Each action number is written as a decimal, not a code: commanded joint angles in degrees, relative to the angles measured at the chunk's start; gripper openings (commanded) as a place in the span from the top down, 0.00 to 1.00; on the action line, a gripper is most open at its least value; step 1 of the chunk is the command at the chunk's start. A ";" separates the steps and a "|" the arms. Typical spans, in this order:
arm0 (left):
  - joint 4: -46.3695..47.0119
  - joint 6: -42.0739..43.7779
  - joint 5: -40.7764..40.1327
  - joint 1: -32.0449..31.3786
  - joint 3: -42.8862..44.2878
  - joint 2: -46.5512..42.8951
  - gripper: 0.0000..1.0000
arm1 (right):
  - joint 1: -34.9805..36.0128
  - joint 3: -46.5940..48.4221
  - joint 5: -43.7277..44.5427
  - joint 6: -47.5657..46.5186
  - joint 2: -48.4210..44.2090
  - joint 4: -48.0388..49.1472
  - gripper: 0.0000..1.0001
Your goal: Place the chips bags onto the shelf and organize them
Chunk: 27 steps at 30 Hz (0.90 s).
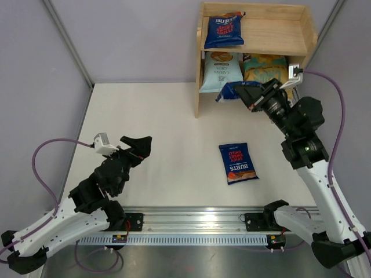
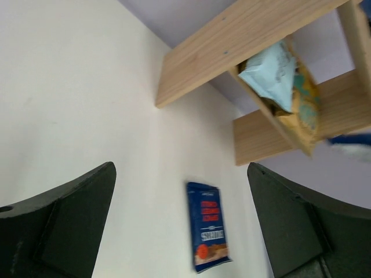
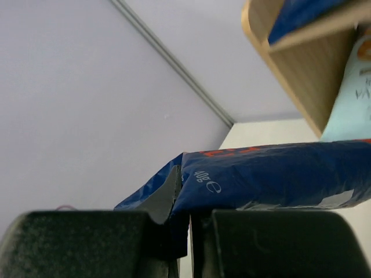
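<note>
The wooden shelf [image 1: 304, 36] stands at the back right. One dark blue Burts bag [image 1: 224, 30] leans on its top tier. A light blue bag [image 1: 220, 71] and a yellow-gold bag [image 1: 264, 66] stand on its lower tier. My right gripper [image 1: 250, 94] is shut on a second dark blue Burts bag [image 1: 231, 91], held in the air in front of the lower tier; it also shows in the right wrist view [image 3: 272, 176]. A third Burts bag [image 1: 237, 163] lies flat on the table, seen in the left wrist view [image 2: 208, 226] too. My left gripper [image 1: 141, 146] is open and empty, well left of it.
The white table [image 1: 156, 127] is bounded by grey walls on the left and back. A metal rail [image 1: 197, 223] with both arm bases runs along the near edge. The shelf's side panel [image 2: 232, 40] shows in the left wrist view.
</note>
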 commanded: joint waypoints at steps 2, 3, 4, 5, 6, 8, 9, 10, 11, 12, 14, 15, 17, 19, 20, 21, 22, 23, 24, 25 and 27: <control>-9.50 8.11 -3.98 0.14 6.75 0.52 0.01 | -3.08 18.32 1.91 -2.44 6.58 -6.48 1.00; -11.60 8.90 -3.72 0.14 7.81 0.79 0.01 | -3.87 24.62 1.91 -2.01 10.25 -8.92 1.00; -12.67 9.61 -3.46 0.14 8.69 1.75 0.01 | -4.66 27.55 1.82 -1.57 12.21 -9.73 1.00; -13.55 11.01 -2.76 0.23 10.53 2.19 0.01 | -6.24 30.19 1.47 -0.78 13.88 -10.00 1.00; -15.12 11.72 -2.32 0.14 11.33 2.63 0.01 | -7.04 35.61 1.73 -0.42 17.38 -11.31 1.00; -16.80 13.47 -1.18 0.14 12.91 3.87 0.01 | -10.01 40.74 1.56 0.71 20.91 -12.11 1.00; -18.20 14.00 -0.74 0.14 14.31 4.22 0.01 | -11.08 45.29 1.82 1.24 24.32 -12.11 1.00; -19.00 14.44 -0.56 0.14 14.94 4.39 0.01 | -12.05 47.34 2.08 1.68 26.09 -11.50 1.00; -19.62 15.49 -0.12 0.14 15.55 4.40 0.01 | -13.45 49.27 1.21 2.91 27.94 -10.63 1.00; -20.23 16.29 0.32 0.14 16.34 4.22 0.01 | -15.72 53.47 0.16 3.53 31.96 -8.18 1.00; -21.20 17.69 0.24 0.14 17.05 3.52 0.01 | -17.76 58.76 -2.12 5.63 36.64 -7.98 1.00; -21.90 18.22 0.15 0.14 17.49 3.26 0.01 | -18.90 63.31 -2.66 5.47 40.92 -7.20 1.00; -22.43 19.10 -0.81 0.14 17.58 1.94 0.01 | -19.61 66.94 -2.93 4.94 44.64 -5.80 1.00; -22.52 19.89 -1.61 0.14 16.71 0.62 0.01 | -19.70 69.33 -3.02 4.42 48.69 -3.33 1.00; -22.17 20.42 -2.57 0.14 16.27 0.01 0.01 | -21.35 70.03 -3.10 5.02 51.22 -1.93 1.00; -21.91 20.60 -2.92 0.14 15.83 -1.48 0.01 | -21.81 71.95 -3.97 5.55 52.73 -1.57 1.00; -21.73 20.95 -3.19 0.14 15.47 -2.10 0.01 | -22.59 73.10 -4.85 6.08 54.40 0.26 1.00; -21.38 21.56 -3.54 0.14 14.86 -2.72 0.01 | -22.86 74.33 -5.64 7.21 55.80 0.37 1.00; -21.12 21.83 -3.63 0.14 14.59 -3.51 0.01 | -23.04 75.91 -6.17 7.49 58.17 1.06 1.00; -20.94 22.09 -3.72 0.23 14.42 -3.69 0.01 | -23.22 76.18 -6.62 7.84 59.15 1.68 1.00; -21.20 22.27 -3.90 0.14 14.50 -3.78 0.01 | -23.30 75.49 -7.41 8.80 60.47 1.60 1.00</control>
